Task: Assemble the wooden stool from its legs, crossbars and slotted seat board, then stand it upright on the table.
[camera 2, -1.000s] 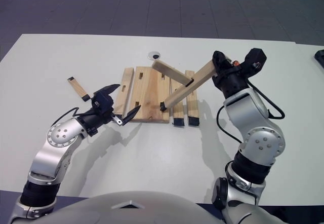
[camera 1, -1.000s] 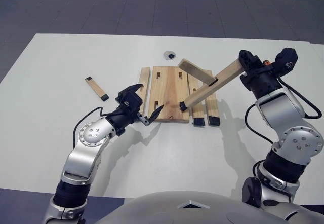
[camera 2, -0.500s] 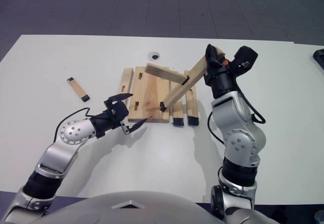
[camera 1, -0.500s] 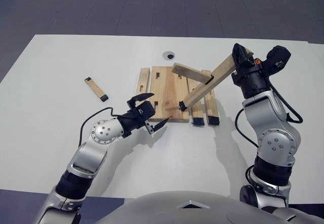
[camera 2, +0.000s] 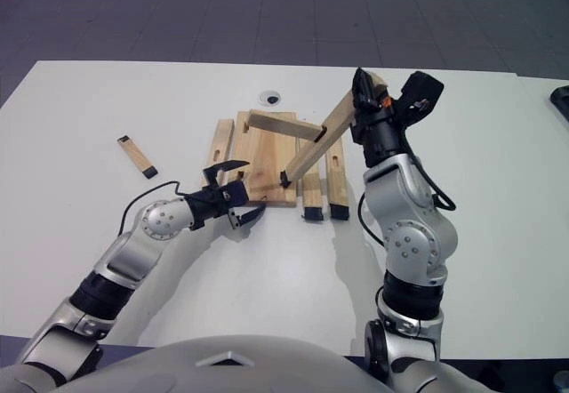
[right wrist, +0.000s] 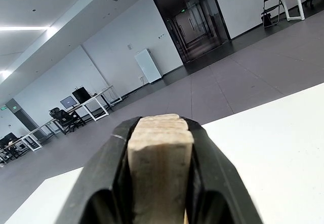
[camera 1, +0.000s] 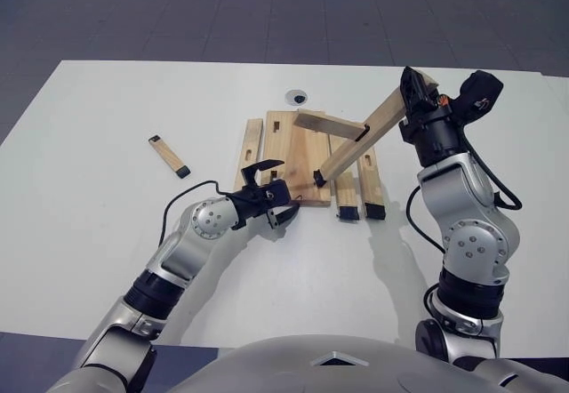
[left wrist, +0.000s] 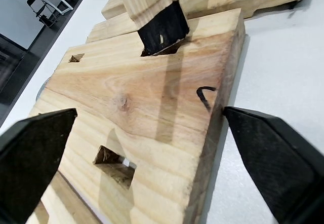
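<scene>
over the last second the left gripper [camera 1: 271, 196] has come in from the near left of the seat board [camera 1: 293, 166] and turned. its jaws now stand wide apart, straddling the board's near edge, with nothing between them but that edge and no grip on it yet. the right gripper [camera 1: 409, 91] has drawn left and away, clamped tight on the upper end of a leg [camera 1: 360, 144], so the leg now leans steeper than it did. its black-capped lower end has stayed on the board's right part, which lies flat near the middle of the table [camera 1: 107, 233]. the crossbar [camera 1: 329, 124] already joined to that leg has swung with it and hangs over the board's far side.

in the left wrist view the black end sits at a slot, but it may be only resting on the rim rather than seated.

this looks like a bracing move: the left arm is set to steady the board while the right tilts the leg upright to press it in. two more legs [camera 1: 369, 184] lie just right of the board, a slat [camera 1: 252, 148] lies along its left side and a short piece [camera 1: 169, 156] lies well off to the left, so most of the assembly is still to do.
</scene>
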You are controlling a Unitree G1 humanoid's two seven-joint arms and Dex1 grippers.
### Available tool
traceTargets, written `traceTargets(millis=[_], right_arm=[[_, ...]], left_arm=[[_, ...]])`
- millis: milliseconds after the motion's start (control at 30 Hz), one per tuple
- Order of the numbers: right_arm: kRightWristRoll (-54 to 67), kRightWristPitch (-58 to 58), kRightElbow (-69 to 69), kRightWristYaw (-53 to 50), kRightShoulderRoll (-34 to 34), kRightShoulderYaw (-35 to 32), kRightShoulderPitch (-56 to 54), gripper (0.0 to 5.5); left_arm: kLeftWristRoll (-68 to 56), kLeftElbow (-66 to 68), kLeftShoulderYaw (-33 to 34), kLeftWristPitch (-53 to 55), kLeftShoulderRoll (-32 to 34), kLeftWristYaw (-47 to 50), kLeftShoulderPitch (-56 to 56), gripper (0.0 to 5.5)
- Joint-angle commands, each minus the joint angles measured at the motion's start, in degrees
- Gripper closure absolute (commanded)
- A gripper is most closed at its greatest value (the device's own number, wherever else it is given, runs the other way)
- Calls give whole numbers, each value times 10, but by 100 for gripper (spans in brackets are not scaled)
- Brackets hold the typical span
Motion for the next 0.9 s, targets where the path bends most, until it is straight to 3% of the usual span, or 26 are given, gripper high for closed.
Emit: traceTargets(millis=[33,367,600,733,900], right_arm=[[-27,0,11,16,5,11,-10,446],[-78,-30,39,51,25,11,-41,447],[-68,-51,24,43,49,-28,-68,447],[-76,-73,44,43,71,-40,-71,447],[-96,-109,82,48,103,-44,-41,447]], left_arm=[[13,33,1,-3,-15,10,-28,10],[0,77,28,-35,-47,32,-64,10],[-133,-111,90,68,-78,-2,-20,10],[-236,-198,200,156,-90,24,-6,10],[-356,-126,416,176,-148,181,-87,10]])
